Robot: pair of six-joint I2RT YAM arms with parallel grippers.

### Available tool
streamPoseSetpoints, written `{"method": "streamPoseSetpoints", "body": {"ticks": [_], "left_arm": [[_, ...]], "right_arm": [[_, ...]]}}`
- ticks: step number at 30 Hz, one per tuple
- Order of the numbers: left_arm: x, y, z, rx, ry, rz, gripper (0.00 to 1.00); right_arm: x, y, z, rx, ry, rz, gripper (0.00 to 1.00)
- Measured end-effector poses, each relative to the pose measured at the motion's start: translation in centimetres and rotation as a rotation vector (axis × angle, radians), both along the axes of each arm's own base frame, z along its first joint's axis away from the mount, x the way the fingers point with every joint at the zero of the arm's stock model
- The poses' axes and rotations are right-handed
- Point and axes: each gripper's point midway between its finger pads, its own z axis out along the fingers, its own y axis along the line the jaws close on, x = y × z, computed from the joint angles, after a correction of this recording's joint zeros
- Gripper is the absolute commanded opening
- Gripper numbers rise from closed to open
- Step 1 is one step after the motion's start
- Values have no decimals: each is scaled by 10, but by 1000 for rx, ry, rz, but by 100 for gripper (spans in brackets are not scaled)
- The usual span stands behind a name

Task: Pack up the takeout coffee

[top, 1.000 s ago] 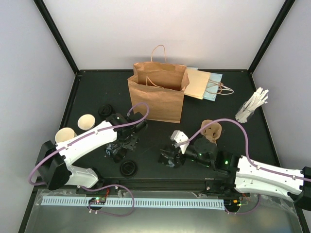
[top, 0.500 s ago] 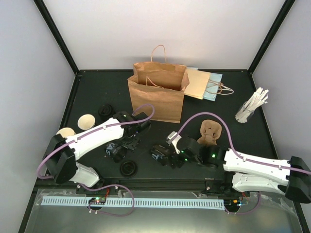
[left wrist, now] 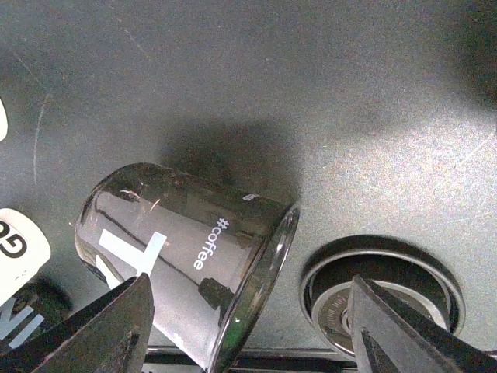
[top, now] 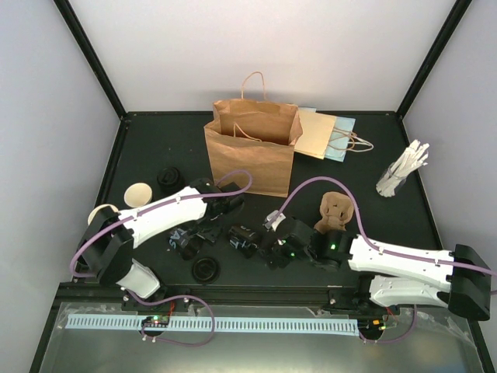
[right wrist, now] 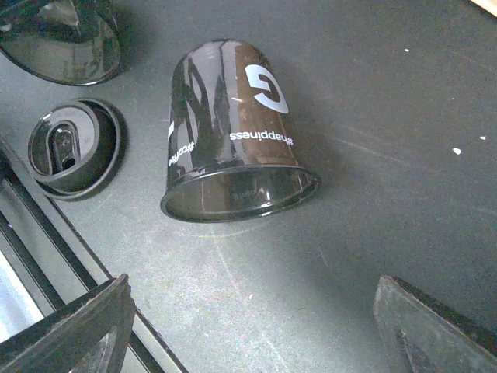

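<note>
The black bench (top: 388, 148) carries everything, and both white arms reach out low over its near half, the left arm (top: 155, 221) from the left corner and the right arm (top: 404, 264) from the right. An open brown paper bag (top: 248, 159) stands upright at the middle back, with flat tan and pale-blue bags (top: 322, 134) lying just behind it to the right. A brown pulp carrier (top: 335, 208) lies beside the right arm's forearm, and a holder of white stir sticks (top: 401, 171) stands well apart near the right edge. The takeout coffee sits at the far left: one paper cup (top: 138, 194) upright with its cream rim and inside showing, and a second paper cup (top: 101, 213) nearer the edge, right beside the left arm; neither is touched by either arm. Two glossy black cups lie on their sides in the near middle, one printed "#coffee" (left wrist: 186, 249) under the left wrist and one printed "#happiness" (right wrist: 233, 132) below the right wrist. A black lid (top: 205, 270) lies flat between them toward the near edge, and another black lid (top: 168, 179) sits behind the paper cups. The left gripper (left wrist: 250, 278) has its fingers spread wide above the first black cup, holding nothing. The right gripper (right wrist: 252, 284) likewise has its fingers wide apart, short of the second black cup and holding nothing.
</note>
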Motion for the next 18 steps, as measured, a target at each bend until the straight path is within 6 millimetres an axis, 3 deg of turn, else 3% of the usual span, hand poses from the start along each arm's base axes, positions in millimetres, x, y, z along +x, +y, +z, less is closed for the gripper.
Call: {"method": "streamPoseSetpoints", "body": {"ticks": [18], "left_arm": [[1,22,5,90,-66,-46,69]], "right_arm": [[0,-1,26,79,-41,9,88]]}}
